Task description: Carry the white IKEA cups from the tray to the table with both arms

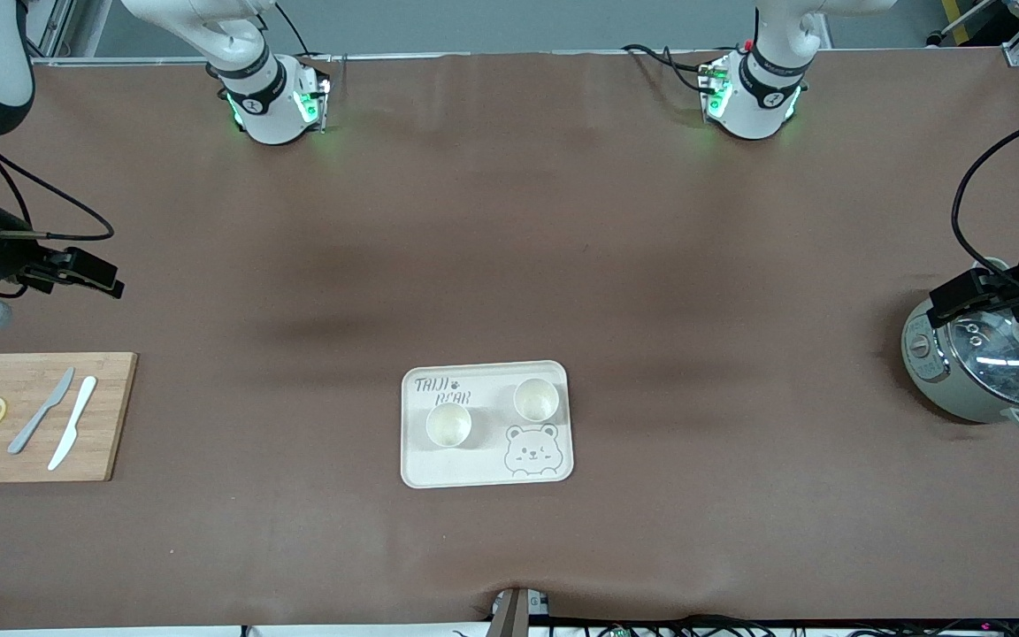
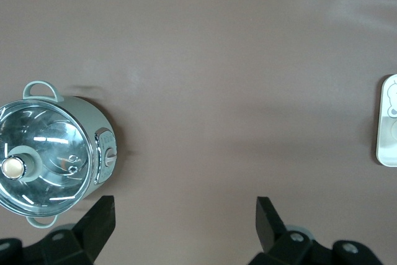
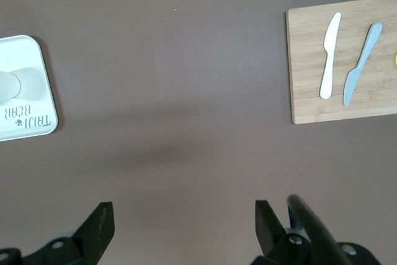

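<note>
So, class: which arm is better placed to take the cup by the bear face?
Left. That cup sits toward its end of the tray; both grippers, left and right, hover open.

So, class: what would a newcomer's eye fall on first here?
Probably the cream tray in the middle of the brown table, carrying two small white cups. Then the wooden board with knives at the right arm's end, and the glass-lidded pot at the left arm's end.

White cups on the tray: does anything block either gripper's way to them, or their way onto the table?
Nothing visible does. Both white cups stand uncovered on the tray, with bare table all around. The open left gripper hangs beside the pot; the open right gripper hangs near the cutting board.
</note>
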